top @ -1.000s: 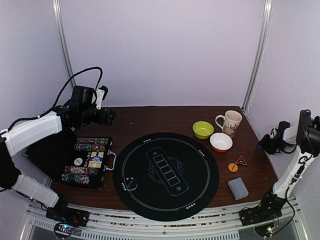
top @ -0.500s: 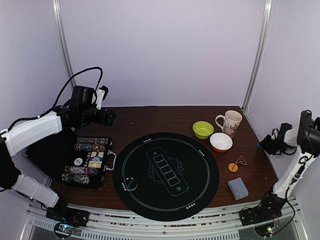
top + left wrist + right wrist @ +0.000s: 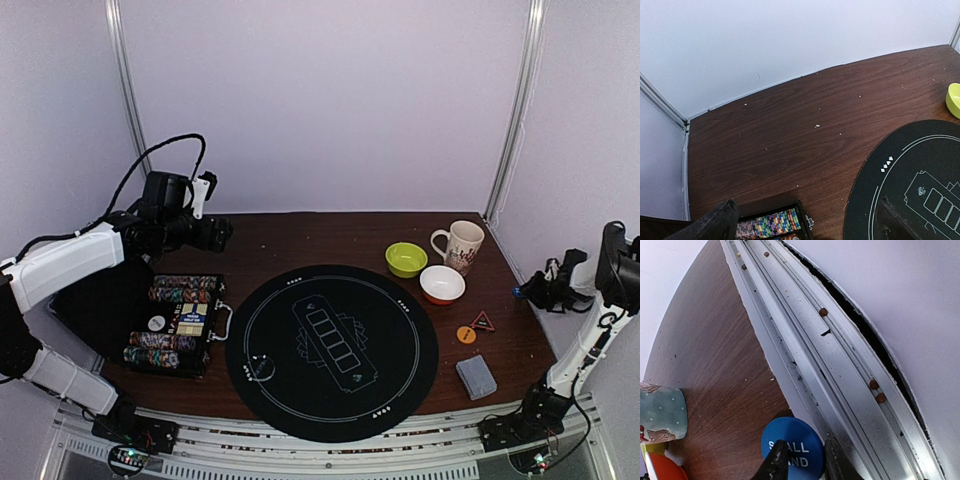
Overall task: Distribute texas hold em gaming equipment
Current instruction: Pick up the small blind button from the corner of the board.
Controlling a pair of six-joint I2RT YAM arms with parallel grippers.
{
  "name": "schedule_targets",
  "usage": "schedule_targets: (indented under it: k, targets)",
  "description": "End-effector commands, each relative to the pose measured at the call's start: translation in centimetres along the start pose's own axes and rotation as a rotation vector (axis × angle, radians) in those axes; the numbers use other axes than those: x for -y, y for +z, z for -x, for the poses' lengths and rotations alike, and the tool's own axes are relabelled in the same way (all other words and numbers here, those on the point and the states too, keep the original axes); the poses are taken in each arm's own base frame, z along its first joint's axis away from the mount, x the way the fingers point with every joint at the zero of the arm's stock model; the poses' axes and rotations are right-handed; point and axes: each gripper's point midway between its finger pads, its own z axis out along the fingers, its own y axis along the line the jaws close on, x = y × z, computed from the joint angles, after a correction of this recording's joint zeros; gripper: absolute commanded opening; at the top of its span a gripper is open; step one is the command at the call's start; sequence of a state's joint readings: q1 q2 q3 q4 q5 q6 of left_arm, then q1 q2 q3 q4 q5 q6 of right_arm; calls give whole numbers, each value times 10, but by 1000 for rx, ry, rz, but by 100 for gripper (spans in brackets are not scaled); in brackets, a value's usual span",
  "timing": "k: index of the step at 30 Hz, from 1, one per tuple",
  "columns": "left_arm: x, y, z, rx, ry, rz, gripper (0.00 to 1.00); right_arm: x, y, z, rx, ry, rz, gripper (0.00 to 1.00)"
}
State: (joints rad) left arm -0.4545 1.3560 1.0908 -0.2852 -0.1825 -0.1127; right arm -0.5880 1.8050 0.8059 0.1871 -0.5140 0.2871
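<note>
You are at the very start: as far as the top view shows, no card or disc sits on the round black felt mat. The grey-blue deck, a squared block, lies at the right front of the counter. The flat orange disc and small red triangle rest just behind it. Striped chips fill the open case on the left.

Your right hand is at the counter's right edge. Its fingers narrowly bracket the glossy blue "small blind" disc beside the ribbed metal rail, but you cannot tell whether the disc is pinched. Your left hand hangs released above the dark wood grain. All the dealing is left.
</note>
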Motion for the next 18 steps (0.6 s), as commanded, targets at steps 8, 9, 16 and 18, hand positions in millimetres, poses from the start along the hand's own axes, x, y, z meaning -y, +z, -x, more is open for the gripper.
schedule_targets:
  k: [8,9,16,18]
  targets:
    - [1,-3,19,56,-1,-8,98,25,-19,-2,-2,112,-71,17]
    - [0,-3,19,56,-3,-7,98,24,-20,-1,-3,109,-68,17]
    - [0,-4,19,57,0,-3,98,19,-28,1,5,94,-63,11]
    - [0,-3,18,54,0,-5,98,17,-30,2,4,90,-63,9]
